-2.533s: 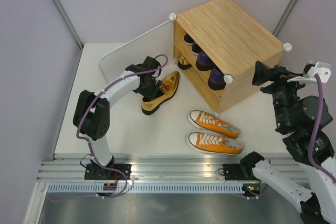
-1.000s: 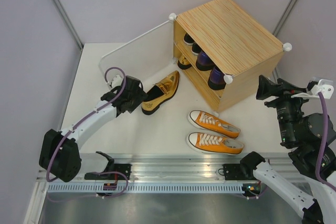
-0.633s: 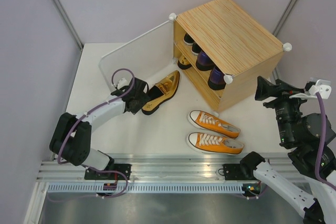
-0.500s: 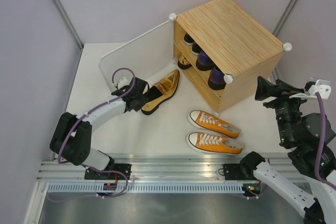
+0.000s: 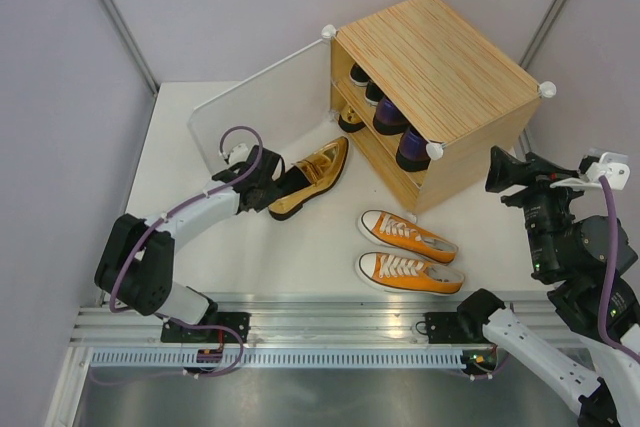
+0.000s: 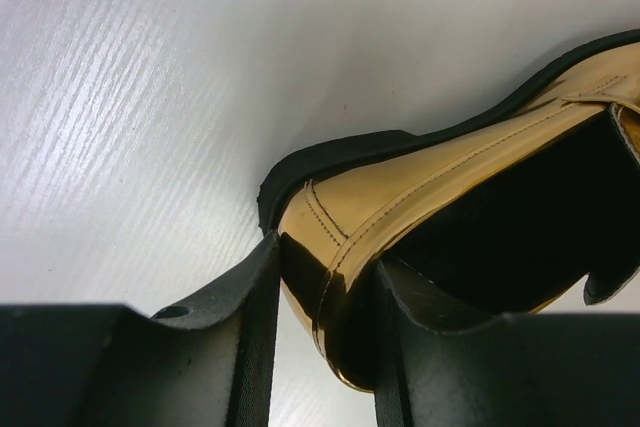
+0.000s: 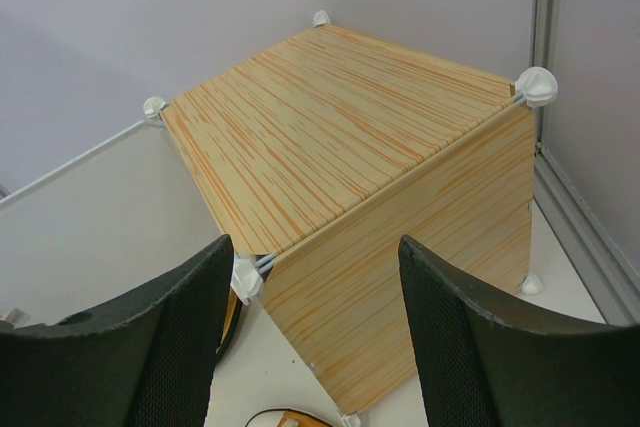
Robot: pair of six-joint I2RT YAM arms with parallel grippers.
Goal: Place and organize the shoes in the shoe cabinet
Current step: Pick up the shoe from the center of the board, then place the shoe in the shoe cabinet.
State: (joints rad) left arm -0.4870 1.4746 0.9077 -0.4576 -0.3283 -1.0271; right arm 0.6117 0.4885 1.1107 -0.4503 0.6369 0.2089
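As fingers (image 6: 250,332) flank its heel, left end effector (image 6: 320,297) apparently grips the gold pump (image 6: 450,172).

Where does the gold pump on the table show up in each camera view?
Top external: gold pump left of centre, before the shoe cabinet.
Left wrist: the pump fills centre, heel between the left end effector fingers.
Right wrist: not clearly in it.
Shared landmark: the white table.

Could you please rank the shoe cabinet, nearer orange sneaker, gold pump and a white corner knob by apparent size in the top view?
1. shoe cabinet
2. nearer orange sneaker and gold pump: too alike to rank, pump partly covered
3. white corner knob
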